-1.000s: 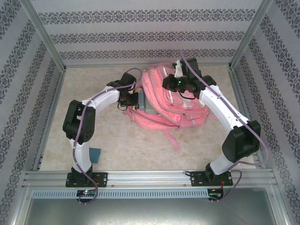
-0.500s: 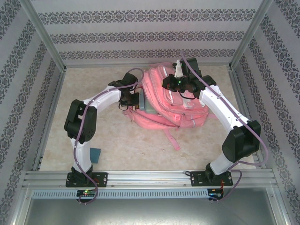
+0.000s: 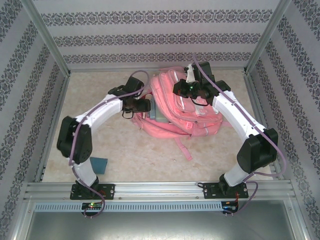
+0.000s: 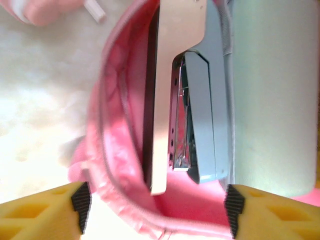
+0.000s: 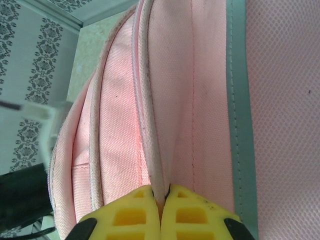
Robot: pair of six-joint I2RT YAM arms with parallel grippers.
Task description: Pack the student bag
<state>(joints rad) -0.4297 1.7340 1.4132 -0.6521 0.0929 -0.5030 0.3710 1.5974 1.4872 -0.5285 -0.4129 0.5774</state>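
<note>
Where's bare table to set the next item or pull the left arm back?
Widest: near table between the student bag, its trailing strap and the front rail. Also the far-left corner behind the left arm. Crowded: centre, where left end effector and right end effector meet the bag; a blue item lies by the left base.

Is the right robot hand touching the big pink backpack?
Touching. In the right wrist view, the right gripper has its two yellow fingers pressed together on a ridge of pink fabric of the student bag, with no gap.
</note>
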